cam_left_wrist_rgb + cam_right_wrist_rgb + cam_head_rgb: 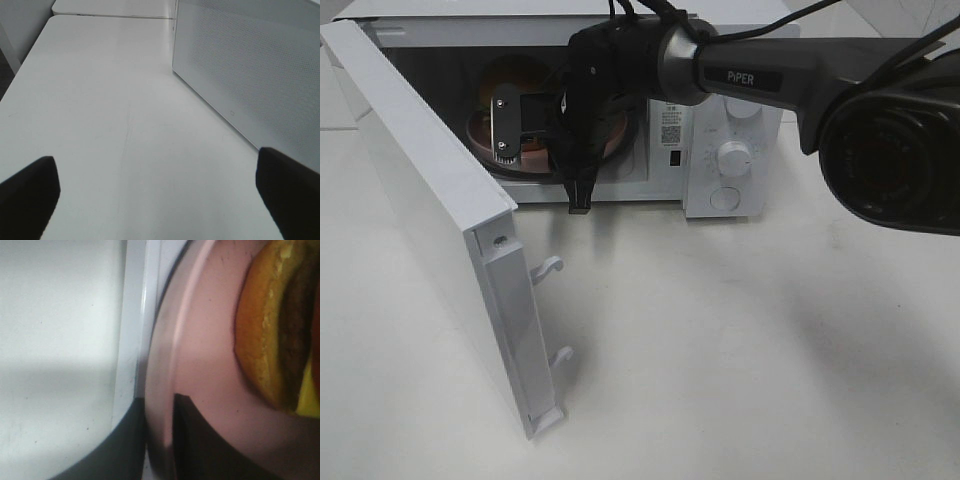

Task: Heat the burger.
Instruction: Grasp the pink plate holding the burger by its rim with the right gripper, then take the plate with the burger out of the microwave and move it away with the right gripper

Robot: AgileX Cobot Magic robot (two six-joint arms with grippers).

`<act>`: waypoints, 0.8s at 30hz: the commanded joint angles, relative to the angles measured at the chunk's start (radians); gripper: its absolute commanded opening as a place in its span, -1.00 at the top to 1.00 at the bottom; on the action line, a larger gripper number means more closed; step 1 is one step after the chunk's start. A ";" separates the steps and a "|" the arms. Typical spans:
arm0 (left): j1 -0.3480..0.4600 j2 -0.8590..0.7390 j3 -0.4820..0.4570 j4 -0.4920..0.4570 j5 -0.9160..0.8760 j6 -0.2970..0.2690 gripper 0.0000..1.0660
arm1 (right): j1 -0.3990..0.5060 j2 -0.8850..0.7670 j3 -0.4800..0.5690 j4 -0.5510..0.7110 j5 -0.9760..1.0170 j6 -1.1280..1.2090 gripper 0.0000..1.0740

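Note:
The burger (265, 330), with a golden-brown bun, dark patty and yellow cheese, sits on a pink plate (210, 340) inside the open white microwave (730, 150). My right gripper (160, 405) reaches into the cavity (520, 140). Its two dark fingers stand on either side of the plate's rim, shut on it. From the exterior high view the gripper hides most of the burger and plate. My left gripper (160, 200) hangs open above bare white table, nothing between its fingertips (30, 190).
The microwave door (430, 200) swings wide open toward the front left, its latch hooks (548, 268) sticking out. A white perforated panel (250, 75) stands close beside the left gripper. The right arm (770, 70) crosses in front of the control knobs (735, 155).

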 commanded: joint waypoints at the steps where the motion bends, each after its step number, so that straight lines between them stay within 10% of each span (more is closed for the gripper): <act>1: 0.003 -0.007 0.003 -0.001 -0.013 -0.005 -0.88 | 0.000 0.003 0.000 0.013 0.050 0.017 1.00; 24: 0.003 -0.007 0.003 -0.001 -0.013 -0.005 -0.88 | 0.032 -0.146 0.145 -0.002 0.047 -0.131 1.00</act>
